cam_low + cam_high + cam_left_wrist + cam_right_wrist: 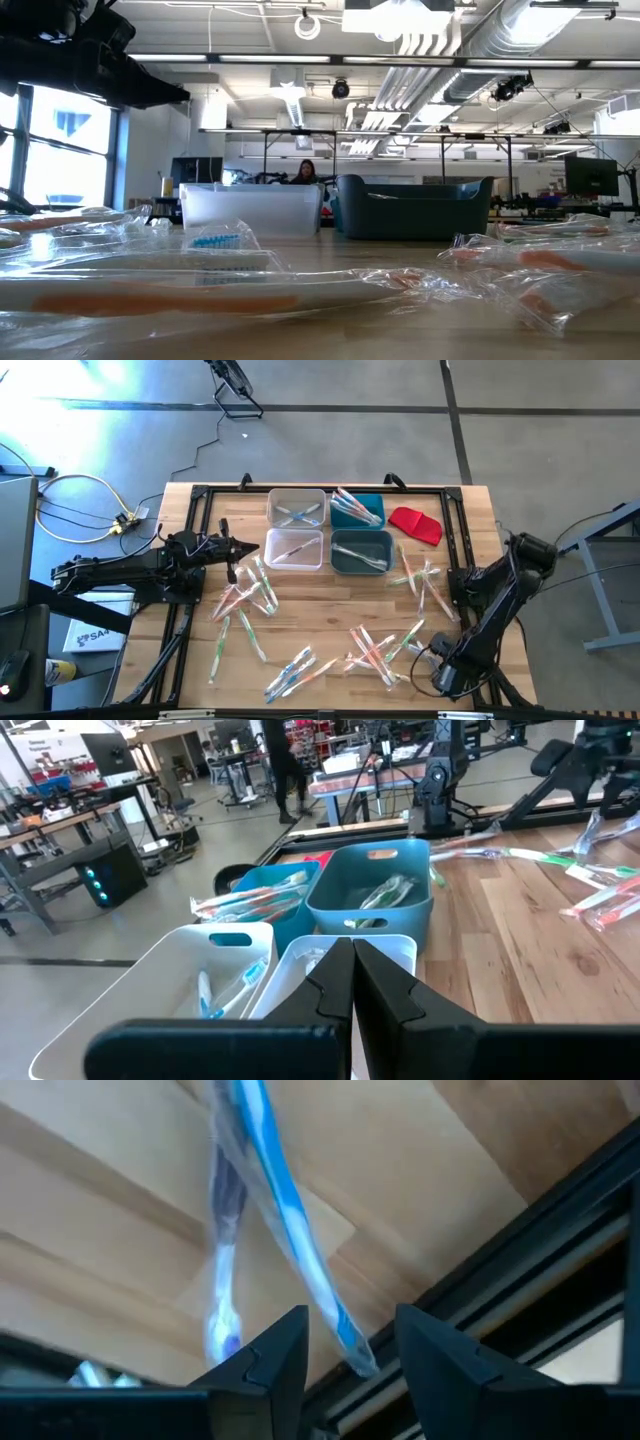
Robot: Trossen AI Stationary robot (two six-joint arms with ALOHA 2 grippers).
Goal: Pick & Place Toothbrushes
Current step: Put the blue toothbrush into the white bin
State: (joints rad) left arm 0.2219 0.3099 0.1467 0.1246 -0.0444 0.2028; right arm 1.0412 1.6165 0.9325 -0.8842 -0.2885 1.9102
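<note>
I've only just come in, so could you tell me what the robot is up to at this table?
It is sorting wrapped toothbrushes from the wooden table into four bins; each bin already holds at least one, but many lie loose. The right gripper is low at the table's near right corner, jaws open around a blue toothbrush that it does not yet grip. The left gripper, shut and empty, hovers beside the white bins.

Bright overhead ceiling lights, window glare off to the side in low view. Wrapped toothbrushes (200,285) close to that lens are defocused. Blue toothbrush (290,1220) past my right fingers smeared, soft shadows.
</note>
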